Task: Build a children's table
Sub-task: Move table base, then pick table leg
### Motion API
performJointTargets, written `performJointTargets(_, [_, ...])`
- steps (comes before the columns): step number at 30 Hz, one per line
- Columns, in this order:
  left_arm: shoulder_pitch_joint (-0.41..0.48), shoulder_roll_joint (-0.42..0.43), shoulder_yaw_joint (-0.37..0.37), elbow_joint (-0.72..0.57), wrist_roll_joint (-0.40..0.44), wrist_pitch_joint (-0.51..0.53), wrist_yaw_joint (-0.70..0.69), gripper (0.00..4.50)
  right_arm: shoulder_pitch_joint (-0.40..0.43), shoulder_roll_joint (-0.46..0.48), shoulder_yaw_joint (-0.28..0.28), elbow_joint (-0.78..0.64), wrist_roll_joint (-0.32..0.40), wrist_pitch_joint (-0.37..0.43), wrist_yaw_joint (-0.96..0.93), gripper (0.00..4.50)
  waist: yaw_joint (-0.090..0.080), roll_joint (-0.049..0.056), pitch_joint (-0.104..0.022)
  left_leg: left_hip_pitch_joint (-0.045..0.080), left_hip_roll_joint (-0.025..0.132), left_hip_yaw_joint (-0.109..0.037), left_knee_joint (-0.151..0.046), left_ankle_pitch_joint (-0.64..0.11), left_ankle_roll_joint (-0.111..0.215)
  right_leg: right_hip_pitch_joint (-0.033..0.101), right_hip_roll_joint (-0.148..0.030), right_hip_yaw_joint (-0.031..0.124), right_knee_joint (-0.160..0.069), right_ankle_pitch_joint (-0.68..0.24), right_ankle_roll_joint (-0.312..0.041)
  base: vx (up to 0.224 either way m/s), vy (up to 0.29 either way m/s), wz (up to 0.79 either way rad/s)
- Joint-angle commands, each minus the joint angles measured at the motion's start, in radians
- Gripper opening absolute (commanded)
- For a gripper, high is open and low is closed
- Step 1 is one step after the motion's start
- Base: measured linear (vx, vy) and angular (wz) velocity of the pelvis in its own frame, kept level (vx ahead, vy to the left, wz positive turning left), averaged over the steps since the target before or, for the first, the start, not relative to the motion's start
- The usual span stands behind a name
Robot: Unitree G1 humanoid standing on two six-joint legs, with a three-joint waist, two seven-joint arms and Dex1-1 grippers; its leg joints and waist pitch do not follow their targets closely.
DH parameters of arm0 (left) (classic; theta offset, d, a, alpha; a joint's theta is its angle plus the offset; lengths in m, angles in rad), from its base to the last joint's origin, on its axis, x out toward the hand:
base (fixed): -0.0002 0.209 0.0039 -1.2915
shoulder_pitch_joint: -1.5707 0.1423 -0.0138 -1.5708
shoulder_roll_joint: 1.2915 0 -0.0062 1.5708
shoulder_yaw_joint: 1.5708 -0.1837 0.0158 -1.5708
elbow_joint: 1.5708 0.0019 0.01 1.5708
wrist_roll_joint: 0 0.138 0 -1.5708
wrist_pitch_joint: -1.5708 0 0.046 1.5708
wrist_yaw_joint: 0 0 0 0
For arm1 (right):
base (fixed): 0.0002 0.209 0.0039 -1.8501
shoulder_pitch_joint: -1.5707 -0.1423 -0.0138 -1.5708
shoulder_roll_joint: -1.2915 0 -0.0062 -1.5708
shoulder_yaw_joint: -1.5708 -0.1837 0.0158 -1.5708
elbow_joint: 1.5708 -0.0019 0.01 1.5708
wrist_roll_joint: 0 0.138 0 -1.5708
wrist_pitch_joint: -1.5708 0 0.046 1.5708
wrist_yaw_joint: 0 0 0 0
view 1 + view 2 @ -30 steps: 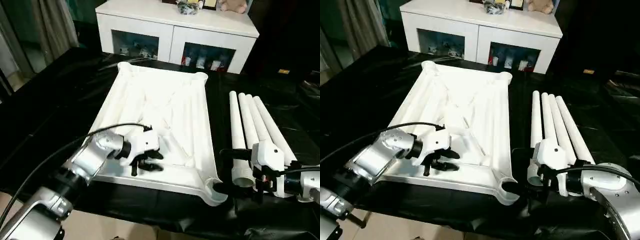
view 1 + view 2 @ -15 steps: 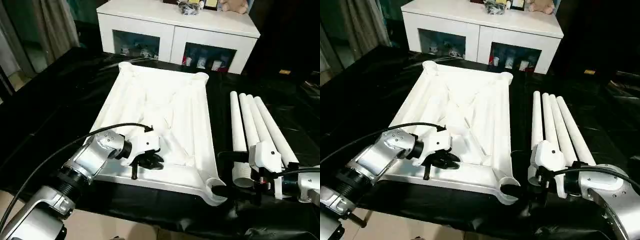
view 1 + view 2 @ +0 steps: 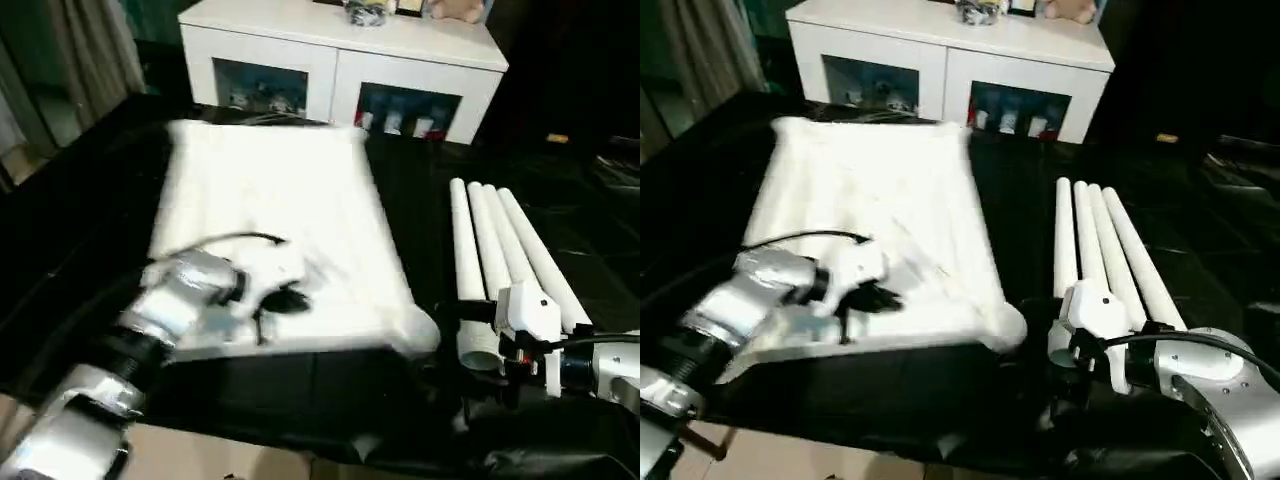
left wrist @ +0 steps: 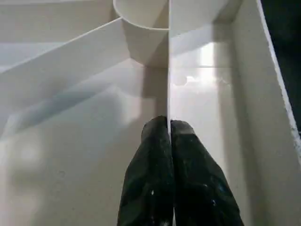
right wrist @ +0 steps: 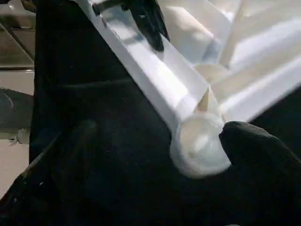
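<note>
Left gripper (image 4: 168, 129) has just pinched shut on a thin upright rib (image 4: 168, 70) inside the tabletop (image 3: 290, 190); half a second ago its fingers were still parted over that spot. In the left wrist view both black fingers are pressing the rib between them, a round socket (image 4: 141, 28) standing just beyond.

Tabletop is now blurring in the head views and its near edge is sitting higher than before, so it looks as if it is being pulled or tipped by that grip. The whole view has also shifted, so part of this is camera motion.

Right gripper (image 3: 470, 345) is holding wide open, gripping nothing, near the tabletop's near right corner socket (image 5: 200, 143). Four legs (image 3: 495, 250) are lying side by side on the black sheet (image 3: 420, 190) to the right of the tabletop, untouched.

Reading: tabletop is being repositioned underside-up; no leg is seated yet. Thin rib makes for a slight hold and may slip.
</note>
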Motion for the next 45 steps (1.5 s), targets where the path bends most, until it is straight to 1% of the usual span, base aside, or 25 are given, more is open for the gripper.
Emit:
performJointTargets(1, [-0.025,0.022,0.021,0.035,0.025,-0.023,0.027,0.05,-0.017,0.001,-0.016,0.001,-0.002,0.004,-0.005,4.5,0.007,-0.004,-0.051,-0.001,0.078,-0.027,-0.088,-0.067,0.076,0.044,-0.093,0.044,-0.074,-0.05,-0.253,0.0,0.0,0.0])
performJointTargets(5, [-0.037,0.028,0.036,0.05,0.023,-0.044,0.028,0.05,-0.025,0.001,-0.014,0.009,-0.004,0.0,-0.009,4.5,0.011,-0.003,-0.052,0.001,0.081,-0.026,-0.086,-0.037,0.088,0.045,-0.096,0.042,-0.067,0.02,-0.28,0.0,0.0,0.0])
performJointTargets(6, [-0.038,0.027,0.037,0.051,0.022,-0.055,0.027,0.05,-0.026,0.001,-0.014,0.01,-0.004,0.0,-0.009,4.5,0.011,-0.006,-0.053,0.002,0.081,-0.024,-0.086,-0.028,0.094,0.045,-0.097,0.042,-0.066,0.042,-0.289,0.0,0.0,0.0])
performJointTargets(9, [-0.041,0.015,0.048,0.054,0.008,-0.102,0.024,0.05,-0.033,0.004,-0.018,0.017,-0.009,-0.002,-0.02,4.5,0.015,-0.007,-0.053,0.001,0.081,-0.023,-0.084,-0.014,0.104,0.046,-0.097,0.041,-0.063,0.064,-0.297,0.0,0.0,0.0])
performJointTargets(10, [-0.043,0.006,0.064,0.038,-0.037,-0.071,-0.031,0.41,-0.041,0.012,-0.029,0.021,-0.012,0.009,-0.045,4.5,0.017,-0.008,-0.053,0.003,0.081,-0.022,-0.084,-0.01,0.102,0.046,-0.098,0.041,-0.062,0.069,-0.299,0.0,0.0,0.0])
performJointTargets(13, [-0.044,0.004,0.077,0.019,-0.061,-0.046,-0.056,0.51,-0.049,0.02,-0.041,0.024,-0.013,0.023,-0.071,4.5,0.022,-0.009,-0.053,0.006,0.081,-0.019,-0.084,0.002,0.096,0.044,-0.098,0.041,-0.06,0.077,-0.305,0.0,0.0,0.0])
performJointTargets(16, [-0.028,0.013,0.113,-0.09,-0.132,0.041,-0.095,0.82,-0.07,0.044,-0.07,0.009,-0.002,0.138,-0.167,4.5,0.028,-0.009,-0.052,0.008,0.081,-0.018,-0.085,0.016,0.088,0.044,-0.096,0.039,-0.057,0.087,-0.314,0.0,0.0,0.0])
performJointTargets(18, [-0.015,0.033,0.126,-0.162,-0.169,0.093,-0.12,0.98,-0.092,0.055,-0.073,0.011,0.003,0.228,-0.22,4.5,0.029,-0.004,-0.051,0.01,0.081,-0.016,-0.086,0.011,0.079,0.043,-0.095,0.04,-0.057,0.074,-0.315,0.0,0.0,0.0])
performJointTargets(21, [-0.004,0.047,0.141,-0.216,-0.19,0.13,-0.128,1.18,-0.126,0.077,-0.065,0.028,-0.024,0.311,-0.291,4.5,0.027,-0.007,-0.049,0.008,0.079,-0.012,-0.086,-0.003,0.059,0.045,-0.092,0.04,-0.06,0.045,-0.302,0.0,0.0,0.0])
performJointTargets(23, [0.01,0.06,0.156,-0.283,-0.205,0.166,-0.124,1.32,-0.217,0.168,-0.075,0.099,-0.056,0.465,-0.433,4.5,0.023,-0.001,-0.051,0.013,0.077,-0.011,-0.088,0.001,0.042,0.041,-0.089,0.04,-0.058,0.034,-0.297,0.0,0.0,0.0])
performJointTargets(24, [0.018,0.063,0.158,-0.311,-0.203,0.183,-0.117,1.41,-0.257,0.209,-0.083,0.137,-0.067,0.525,-0.49,4.5,0.013,-0.006,-0.05,0.005,0.073,-0.012,-0.093,0.017,0.022,0.046,-0.086,0.037,-0.058,0.017,-0.294,0.0,0.0,0.0])
performJointTargets(25, [0.026,0.065,0.157,-0.335,-0.197,0.194,-0.106,1.49,-0.29,0.242,-0.085,0.173,-0.08,0.564,-0.532,4.5,0.01,-0.005,-0.053,0.012,0.073,-0.009,-0.09,0.017,0.006,0.042,-0.088,0.038,-0.058,0.01,-0.295,0.0,0.0,0.0])
performJointTargets(27, [0.04,0.06,0.152,-0.369,-0.188,0.219,-0.083,1.55,-0.327,0.273,-0.078,0.217,-0.101,0.594,-0.577,4.5,0.013,-0.003,-0.052,0.01,0.073,-0.004,-0.088,0.026,-0.002,0.043,-0.086,0.04,-0.058,0.038,-0.29,0.0,0.0,0.0])
performJointTargets(28, [0.04,0.06,0.152,-0.369,-0.188,0.219,-0.083,1.61,-0.327,0.273,-0.078,0.217,-0.101,0.594,-0.577,4.5,0.014,-0.005,-0.054,0.012,0.073,-0.003,-0.087,0.031,-0.003,0.044,-0.085,0.041,-0.056,0.052,-0.287,0.0,0.0,0.0])
performJointTargets(29, [0.062,0.05,0.145,-0.414,-0.194,0.246,-0.066,1.69,-0.363,0.306,-0.083,0.255,-0.094,0.612,-0.608,4.5,0.018,-0.008,-0.056,0.014,0.072,-0.001,-0.086,0.047,0.001,0.044,-0.084,0.041,-0.054,0.08,-0.284,0.0,0.0,0.0])
performJointTargets(30, [0.074,0.047,0.141,-0.437,-0.2,0.259,-0.061,1.69,-0.379,0.32,-0.088,0.27,-0.087,0.626,-0.62,4.5,0.019,-0.013,-0.058,0.007,0.071,-0.001,-0.087,0.072,0.007,0.048,-0.084,0.04,-0.049,0.107,-0.285,0.0,0.0,0.0])
performJointTargets(32, [0.089,0.041,0.135,-0.474,-0.204,0.268,-0.05,1.89,-0.409,0.344,-0.1,0.308,-0.094,0.646,-0.658,4.5,0.023,-0.011,-0.058,0.009,0.072,0.0,-0.085,0.087,0.008,0.047,-0.084,0.04,-0.048,0.125,-0.284,0.0,0.0,0.0])
performJointTargets(33, [0.099,0.034,0.134,-0.501,-0.206,0.276,-0.037,1.99,-0.439,0.368,-0.121,0.353,-0.107,0.669,-0.691,4.5,0.021,-0.017,-0.058,0.006,0.071,0.002,-0.086,0.091,0.008,0.046,-0.082,0.04,-0.047,0.132,-0.284,0.0,0.0,0.0])
performJointTargets(35, [0.111,0.027,0.132,-0.534,-0.208,0.292,-0.026,2.15,-0.477,0.398,-0.15,0.408,-0.117,0.705,-0.727,4.5,0.024,-0.012,-0.058,0.008,0.07,0.003,-0.085,0.084,0.0,0.044,-0.082,0.04,-0.048,0.12,-0.287,0.0,0.0,0.0])
performJointTargets(37, [0.122,0.029,0.123,-0.558,-0.206,0.296,-0.026,2.24,-0.5,0.408,-0.156,0.45,-0.128,0.724,-0.75,4.5,0.025,-0.018,-0.055,0.007,0.068,0.005,-0.087,0.071,-0.007,0.045,-0.079,0.041,-0.049,0.109,-0.279,0.0,0.0,0.0])
performJointTargets(38, [0.126,0.03,0.119,-0.566,-0.204,0.293,-0.026,2.24,-0.51,0.408,-0.151,0.468,-0.137,0.729,-0.759,4.5,0.026,-0.016,-0.055,0.006,0.068,0.004,-0.088,0.06,-0.014,0.046,-0.08,0.041,-0.05,0.091,-0.272,0.0,0.0,0.0])
performJointTargets(39, [0.131,0.028,0.118,-0.578,-0.205,0.299,-0.024,2.24,-0.519,0.412,-0.153,0.489,-0.141,0.736,-0.774,4.5,0.025,-0.02,-0.054,0.006,0.068,0.005,-0.088,0.057,-0.018,0.046,-0.079,0.041,-0.051,0.085,-0.268,0.0,0.0,0.0])
performJointTargets(41, [0.137,0.025,0.118,-0.598,-0.215,0.317,-0.024,2.24,-0.536,0.418,-0.159,0.523,-0.154,0.731,-0.808,4.5,0.025,-0.019,-0.054,0.005,0.067,0.004,-0.089,0.05,-0.024,0.046,-0.079,0.041,-0.052,0.07,-0.259,0.0,0.0,0.0])
performJointTargets(42, [0.137,0.024,0.118,-0.6,-0.216,0.32,-0.023,2.24,-0.538,0.419,-0.16,0.528,-0.155,0.73,-0.813,4.5,0.024,-0.023,-0.054,0.002,0.066,0.004,-0.089,0.05,-0.029,0.048,-0.079,0.041,-0.05,0.066,-0.252,0.0,0.0,0.0])
performJointTargets(45, [0.145,0.029,0.114,-0.621,-0.218,0.339,-0.024,2.24,-0.565,0.429,-0.185,0.575,-0.162,0.739,-0.841,4.5,0.024,-0.024,-0.052,0.002,0.065,0.005,-0.089,0.027,-0.036,0.046,-0.079,0.043,-0.055,0.02,-0.237,0.0,0.0,0.0])
